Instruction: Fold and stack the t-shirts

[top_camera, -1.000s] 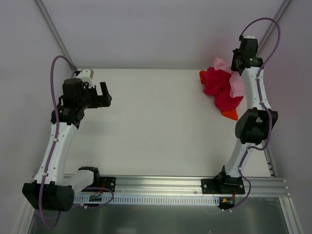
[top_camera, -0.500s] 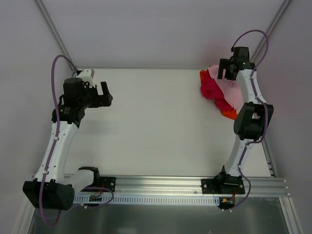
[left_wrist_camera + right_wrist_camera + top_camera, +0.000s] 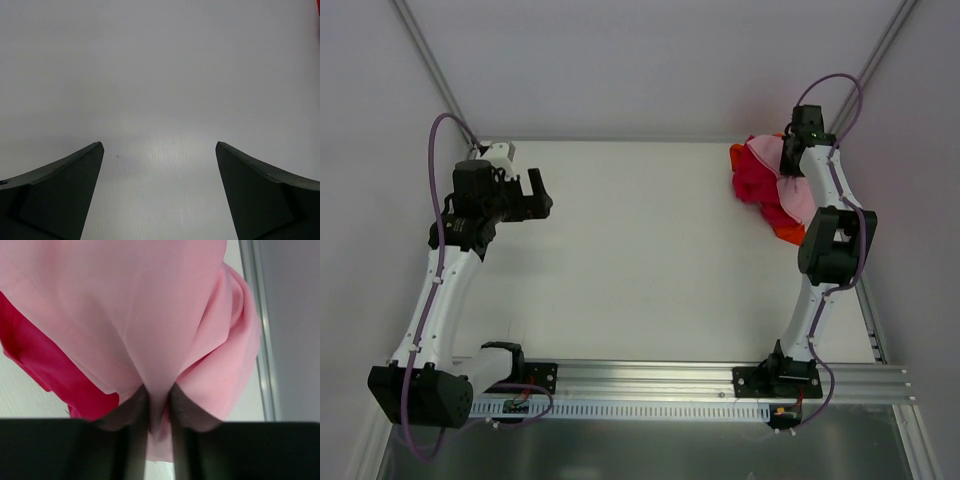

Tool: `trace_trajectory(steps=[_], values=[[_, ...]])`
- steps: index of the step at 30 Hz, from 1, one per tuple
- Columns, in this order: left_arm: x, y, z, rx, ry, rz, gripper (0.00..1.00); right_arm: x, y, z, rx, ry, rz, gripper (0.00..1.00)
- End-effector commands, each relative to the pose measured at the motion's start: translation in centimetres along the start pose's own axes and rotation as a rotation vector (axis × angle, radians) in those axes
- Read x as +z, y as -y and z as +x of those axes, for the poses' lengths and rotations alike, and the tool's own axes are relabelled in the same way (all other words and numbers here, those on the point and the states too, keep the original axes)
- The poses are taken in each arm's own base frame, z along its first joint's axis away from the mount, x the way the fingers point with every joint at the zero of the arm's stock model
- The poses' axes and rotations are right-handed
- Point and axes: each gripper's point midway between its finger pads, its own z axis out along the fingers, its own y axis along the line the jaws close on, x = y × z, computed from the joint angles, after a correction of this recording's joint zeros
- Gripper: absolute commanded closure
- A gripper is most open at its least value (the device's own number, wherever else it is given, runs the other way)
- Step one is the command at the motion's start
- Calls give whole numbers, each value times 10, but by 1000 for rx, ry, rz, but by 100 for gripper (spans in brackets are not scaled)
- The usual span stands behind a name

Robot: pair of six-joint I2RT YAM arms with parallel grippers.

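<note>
Left claw (image 3: 542, 192): raised over the left part of the counter (image 3: 640, 260), nearer the far edge than the near one. The wrist view shows its two fingers (image 3: 60, 190) spread wide with only bare counter between them. It holds nothing and touches no cloth.

Right claw (image 3: 159, 410): reached out to the far right corner of the counter, on top of the heap of shirts. In the wrist view the jaws are drawn almost together, with a narrow fold of the pink shirt (image 3: 150, 305) pinched between them. Cloth runs between the fingertips (image 3: 131, 412) and spreads out beyond them. The grip is on the pink shirt alone as far as can be seen.

Shirts: all three lie bunched in one heap at the far right corner, none laid flat or folded.
- The pink shirt lies uppermost, on the right side of the heap, close to the rail (image 3: 257, 315) along the right edge.
- The magenta shirt (image 3: 755, 180) lies under and to the left of the pink one, touching it.
- The orange shirt (image 3: 790, 233) shows only as small patches, one at the near end of the heap and one at its far left; the rest is covered.

The counter's middle and near edge carry no cloth.
</note>
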Motion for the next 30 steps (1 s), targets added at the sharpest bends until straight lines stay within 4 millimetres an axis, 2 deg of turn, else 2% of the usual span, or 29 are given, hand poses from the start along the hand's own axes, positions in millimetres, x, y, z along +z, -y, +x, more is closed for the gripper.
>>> trace_trajectory(steps=[1,3,6,8,9,11,14,16,17,21,25,28,30], values=[[2,1,-3,-22,23,14,1,-37,12,-35,37,130,32,85],[3,1,-3,-23,26,18,1,-46,15,-41,41,145,38,99],[5,4,-2,-28,21,34,1,-64,20,-55,46,184,50,98],[5,6,-1,-29,17,46,1,-76,22,-62,45,215,49,90],[6,5,0,-32,15,45,1,-78,23,-63,42,221,46,90],[7,6,1,-33,14,46,1,-83,23,-65,32,231,40,99],[7,7,1,-40,14,55,1,-94,21,-70,33,248,18,99],[6,10,1,-41,16,71,1,-108,22,-78,34,288,17,99],[7,10,1,-41,14,72,1,-121,25,-87,32,330,22,99],[8,12,1,-46,17,79,1,-147,25,-106,14,401,-12,99],[11,31,1,-53,10,195,1,-177,5,-118,42,455,-162,99],[17,53,-3,-98,7,309,1,-185,14,-121,50,476,-127,99],[25,70,-4,-120,-8,380,1,-184,24,-113,55,434,-71,99]])
